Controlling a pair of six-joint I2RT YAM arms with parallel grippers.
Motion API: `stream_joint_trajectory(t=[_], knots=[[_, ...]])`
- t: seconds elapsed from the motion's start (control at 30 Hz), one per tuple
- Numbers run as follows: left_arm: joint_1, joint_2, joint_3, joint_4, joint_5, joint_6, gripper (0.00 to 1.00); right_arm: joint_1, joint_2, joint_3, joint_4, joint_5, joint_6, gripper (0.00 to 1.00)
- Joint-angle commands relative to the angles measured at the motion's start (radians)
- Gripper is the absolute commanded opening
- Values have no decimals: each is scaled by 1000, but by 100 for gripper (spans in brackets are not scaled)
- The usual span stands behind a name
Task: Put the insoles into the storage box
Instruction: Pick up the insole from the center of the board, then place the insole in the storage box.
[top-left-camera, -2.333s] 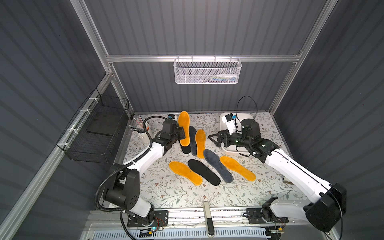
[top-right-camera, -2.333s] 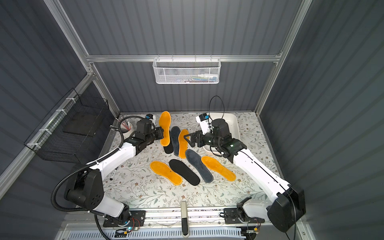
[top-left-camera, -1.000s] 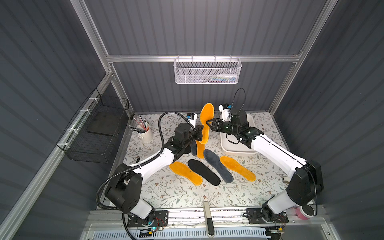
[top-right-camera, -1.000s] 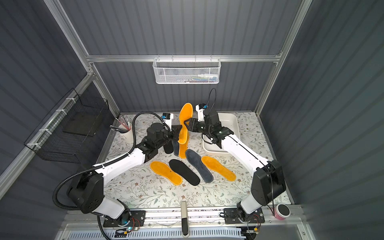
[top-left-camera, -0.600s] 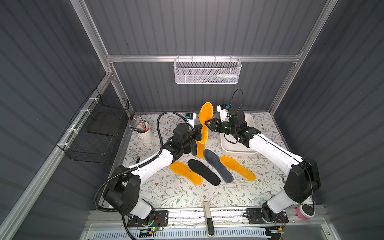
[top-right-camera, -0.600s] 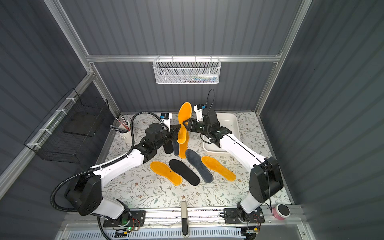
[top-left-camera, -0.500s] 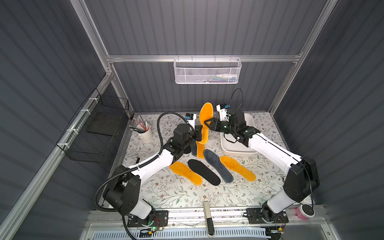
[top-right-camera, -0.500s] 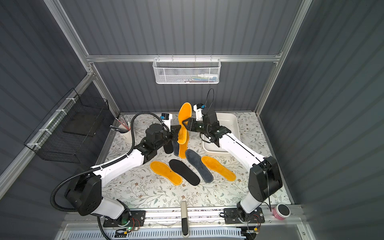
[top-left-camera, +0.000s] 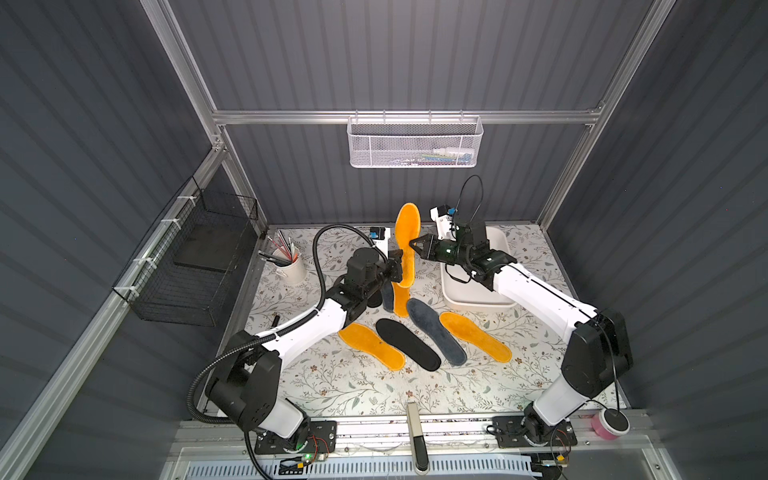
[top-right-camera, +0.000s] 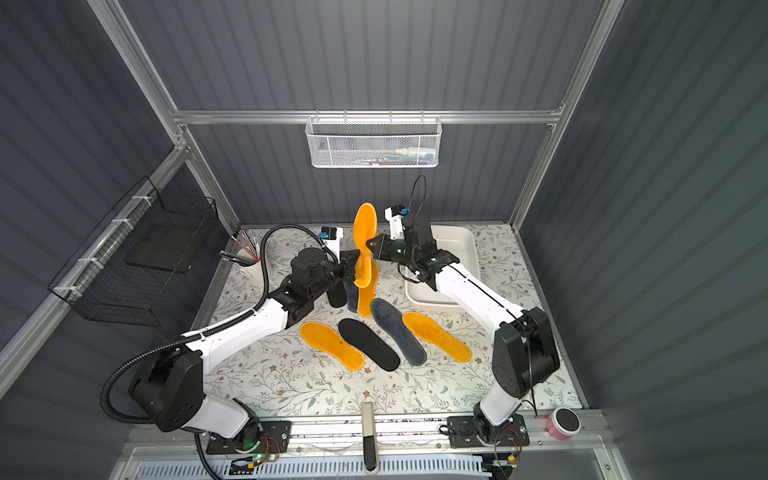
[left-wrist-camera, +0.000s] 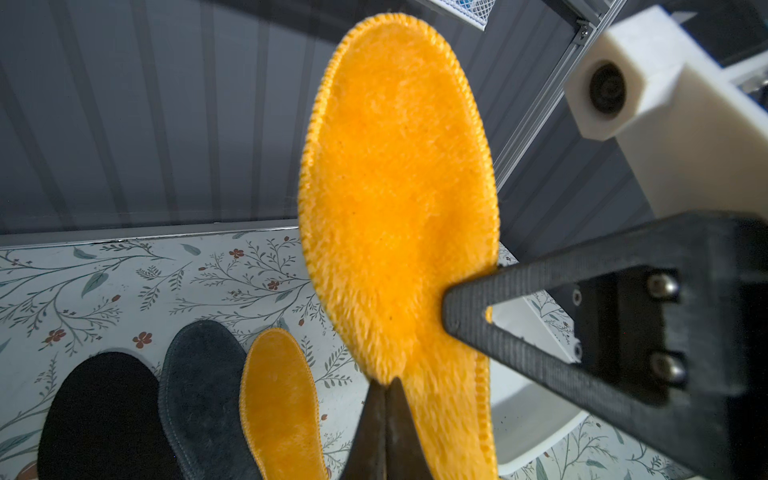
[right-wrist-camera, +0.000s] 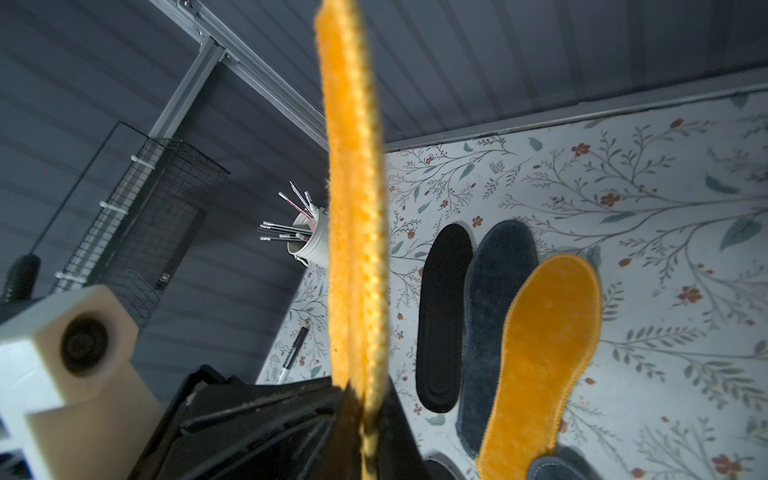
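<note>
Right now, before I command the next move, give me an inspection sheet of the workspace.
Surface: floral table cover, no spills seen.
Job's things: orange insole held upright off the cover; front row of four and three more behind lie flat; storage box shows no insole, partly hidden.
Clutter: cup of brushes, marker, pink tub.
Grippers: left pincer shut on the orange insole's lower part; right pincer shut on its edge higher up.
Cables: black hose loops by the left arm; thin cable arcs above the right arm.
Surroundings: white mesh basket, back rail; black wire basket, left wall.

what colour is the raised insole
Fuzzy orange-yellow insole, best seen in the left wrist view.
</note>
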Motion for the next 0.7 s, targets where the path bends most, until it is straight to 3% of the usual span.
stream_joint_trajectory(t=[0.0, 0.1, 0.17, 0.27, 0.3, 0.37, 0.67], knots=[[-6, -26, -16, 29, -2, 7, 6, -5, 2, 24, 13, -18, -23, 2], [-6, -23, -12, 27, -2, 5, 22, -7, -5, 15, 21, -20, -37, 0], [-6, -22, -12, 22, -10, 0, 42, -13, -11, 8, 25, -31, -50, 0], [-5, -29, -14, 9, -29, -2, 61, -30, -30, 1, 22, -47, -69, 0], [-5, -33, -16, 4, -40, -2, 70, -36, -40, -2, 20, -53, -74, 0], [-5, -42, -22, -10, -72, 7, 99, -62, -65, -10, -1, -72, -91, 0], [-5, -71, -38, -88, -175, 97, 100, -276, -169, -24, -255, -190, -171, 0]])
